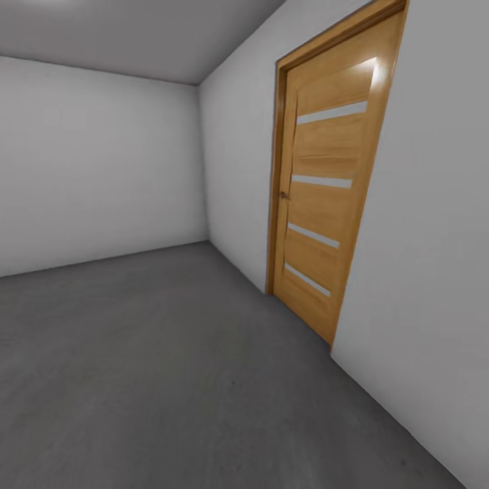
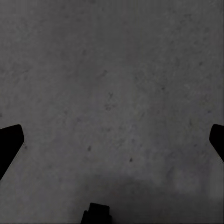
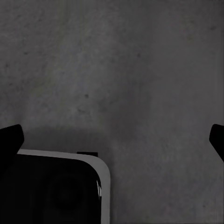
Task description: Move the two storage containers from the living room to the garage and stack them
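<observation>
Left wrist view: left gripper point(image 2: 112, 140) released, its two dark fingers point(image 2: 9, 142) spread wide at opposite edges of the frame, nothing between them. Beneath them only the floor point(image 2: 112, 84), dark grey speckled concrete. A small dark part point(image 2: 97, 213) of the robot pokes in at the frame edge.

Right wrist view: right gripper point(image 3: 112, 140) likewise released, fingers point(image 3: 10, 137) wide apart and holding nothing. Same concrete floor point(image 3: 140, 70) below. A dark rounded body with a pale rim point(image 3: 60, 191), part of the robot, sits near one finger and casts a soft shadow on the concrete.

Head view, near to far: concrete floor point(image 1: 149, 380) runs from the bottom of the frame to the far wall. On the right wall point(image 1: 435, 238), an orange-brown wooden door point(image 1: 326, 197), closed, with four frosted horizontal stripes and a small handle point(image 1: 284, 195) on its left edge. Beyond it the corner, then the plain pale grey back wall point(image 1: 95, 163) and grey ceiling point(image 1: 136, 34). This is the garage.

The storage containers lie neither between the fingers nor on the stretch of floor seen here.
</observation>
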{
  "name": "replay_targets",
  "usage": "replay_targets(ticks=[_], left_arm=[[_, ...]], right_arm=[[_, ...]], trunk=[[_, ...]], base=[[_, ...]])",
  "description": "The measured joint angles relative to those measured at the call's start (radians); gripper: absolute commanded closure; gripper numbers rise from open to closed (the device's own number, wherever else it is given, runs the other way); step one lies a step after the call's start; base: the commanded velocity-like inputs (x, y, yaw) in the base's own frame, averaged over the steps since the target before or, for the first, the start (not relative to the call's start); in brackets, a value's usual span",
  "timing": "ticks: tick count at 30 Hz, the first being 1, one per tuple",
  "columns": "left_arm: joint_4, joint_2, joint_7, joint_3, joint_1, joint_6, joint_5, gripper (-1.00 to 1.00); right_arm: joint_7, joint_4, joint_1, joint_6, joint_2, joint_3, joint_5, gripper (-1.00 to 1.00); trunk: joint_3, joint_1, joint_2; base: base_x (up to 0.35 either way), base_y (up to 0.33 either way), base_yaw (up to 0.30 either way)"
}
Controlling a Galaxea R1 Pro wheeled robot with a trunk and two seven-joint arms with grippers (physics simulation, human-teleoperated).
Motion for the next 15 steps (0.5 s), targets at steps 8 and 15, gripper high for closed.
replay_targets(ticks=[8,15], left_arm=[[0.000,0.000,0.000,0.001,0.000,-0.002,0.000,-1.00],[-0.058,-0.023,-0.003,-0.018,0.000,0.022,-0.001,-1.00]], right_arm=[[0.000,0.000,0.000,0.000,0.000,0.000,0.001,-1.00],[0.000,0.000,0.000,0.000,0.000,0.001,0.002,-1.00]], trunk=[[0.002,0.000,0.000],[0.003,0.000,0.000]], base=[[0.327,0.120,-0.211],[0.327,0.055,-0.031]])
